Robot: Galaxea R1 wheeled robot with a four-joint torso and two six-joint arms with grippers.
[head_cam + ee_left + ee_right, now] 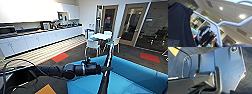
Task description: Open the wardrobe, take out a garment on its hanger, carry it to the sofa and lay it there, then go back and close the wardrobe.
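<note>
The bright blue sofa (130, 72) spreads across the lower right of the head view, right in front of me. My left arm reaches in from the left, and its gripper (101, 68) is shut on the pale hanger (218, 25) above the sofa's near edge. The black garment (106, 75) hangs from it edge-on, as a thin dark strip over the blue seat. In the left wrist view the garment (178, 25) looms close, with the hanger's white bars crossing under the ceiling lights.
A white table (101, 36) with white chairs (93, 45) stands beyond the sofa. A long kitchen counter (37, 37) runs along the left wall. Wooden glazed doors (132, 22) are at the back. A person (204, 32) stands behind me. The right wrist view looks down on dark carpet (175, 65).
</note>
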